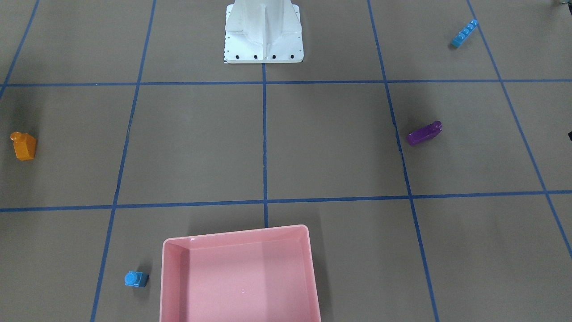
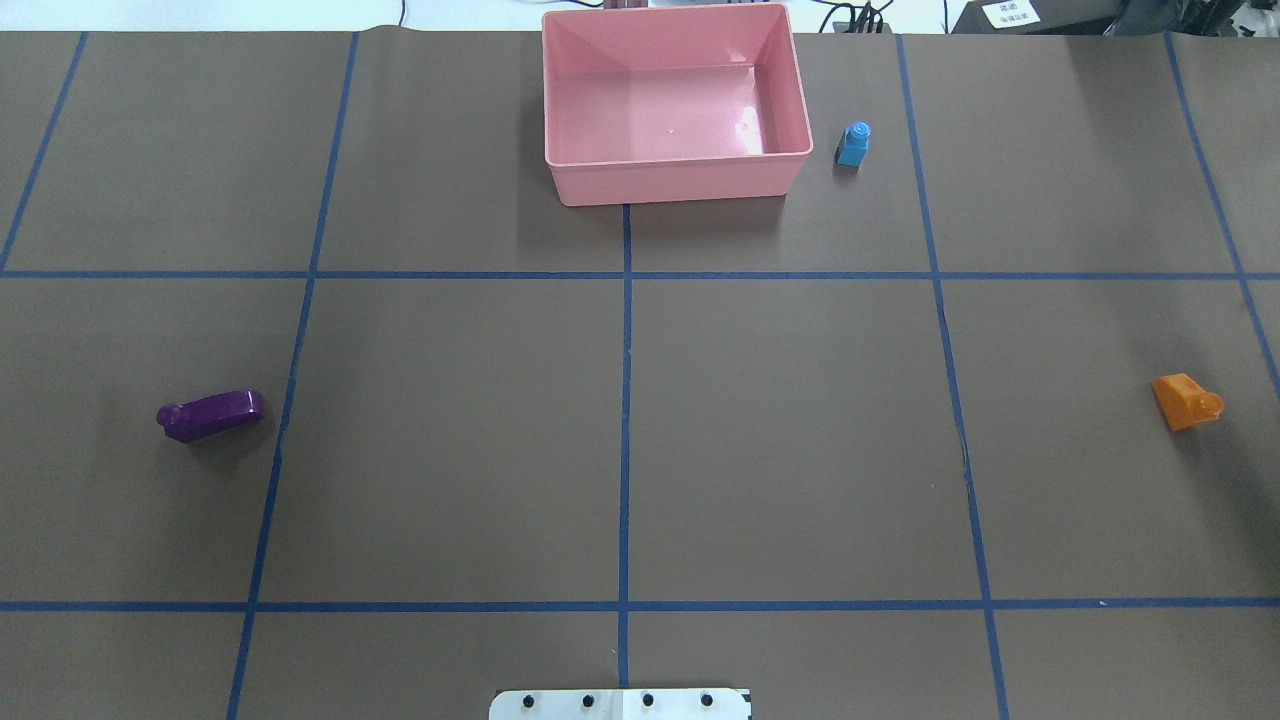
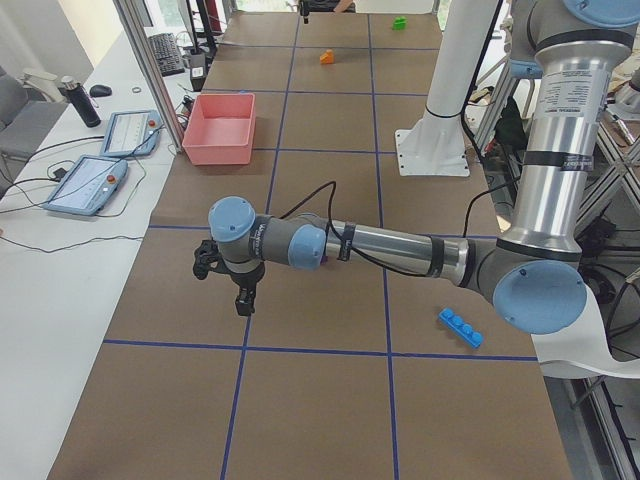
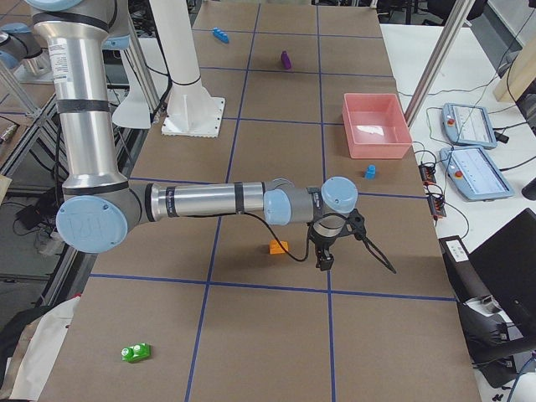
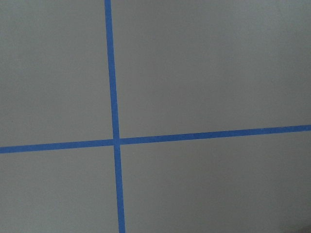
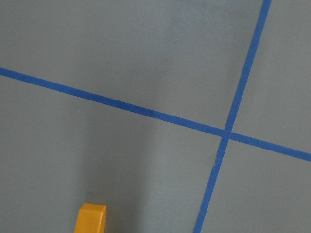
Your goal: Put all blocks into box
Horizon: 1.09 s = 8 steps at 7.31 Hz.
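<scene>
The pink box [image 2: 680,182] stands empty at the table's far middle; it also shows in the front view [image 1: 237,233]. The small blue block [image 2: 854,144] stands just right of it. The purple block [image 2: 211,414] lies at the left, the orange block [image 2: 1185,401] at the right. The long light-blue block [image 1: 464,33] lies near the robot's left. The green block [image 4: 136,353] lies near the table's right end. My left gripper [image 3: 240,295] hangs over bare table. My right gripper [image 4: 322,258] hangs just beside the orange block [image 4: 278,247]. I cannot tell whether either is open.
The white robot base [image 1: 263,44] stands at the table's near middle. Blue tape lines grid the brown table. Teach pendants [image 3: 90,185] and cables lie on the side bench beyond the box. Metal frame posts [image 4: 440,59] stand near the box.
</scene>
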Available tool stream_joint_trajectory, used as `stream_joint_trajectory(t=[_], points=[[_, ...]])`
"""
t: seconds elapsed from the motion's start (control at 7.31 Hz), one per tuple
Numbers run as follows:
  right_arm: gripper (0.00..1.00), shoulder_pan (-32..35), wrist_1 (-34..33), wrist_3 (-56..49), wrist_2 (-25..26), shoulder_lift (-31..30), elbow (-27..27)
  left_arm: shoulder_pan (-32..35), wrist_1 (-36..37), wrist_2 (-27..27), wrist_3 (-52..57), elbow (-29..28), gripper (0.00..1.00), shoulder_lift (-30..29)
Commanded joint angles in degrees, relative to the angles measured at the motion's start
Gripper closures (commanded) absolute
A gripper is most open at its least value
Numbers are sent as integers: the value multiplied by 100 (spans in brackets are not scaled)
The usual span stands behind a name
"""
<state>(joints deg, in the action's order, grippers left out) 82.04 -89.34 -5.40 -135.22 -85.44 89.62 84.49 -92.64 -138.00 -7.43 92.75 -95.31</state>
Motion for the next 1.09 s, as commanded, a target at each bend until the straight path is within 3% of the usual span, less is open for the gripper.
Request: stream_joint_trajectory(t=[0.0, 0.41, 0.68, 0.82, 0.96], points=[[0, -4, 13, 4, -5, -78, 12, 6, -43, 27, 48, 94, 0, 161], [0, -13, 66, -49, -48, -104, 99, -3, -70, 98, 74, 147, 0, 232], [0, -162, 486, -58, -31, -174, 65, -20, -305, 89, 74, 190, 0, 415], [0, -180, 653, -66, -57, -392, 108, -20, -725, 89, 48, 156, 0, 599], [0, -302, 1281, -23, -49, -960, 196, -29, -912, 81, 5, 138, 0, 645]])
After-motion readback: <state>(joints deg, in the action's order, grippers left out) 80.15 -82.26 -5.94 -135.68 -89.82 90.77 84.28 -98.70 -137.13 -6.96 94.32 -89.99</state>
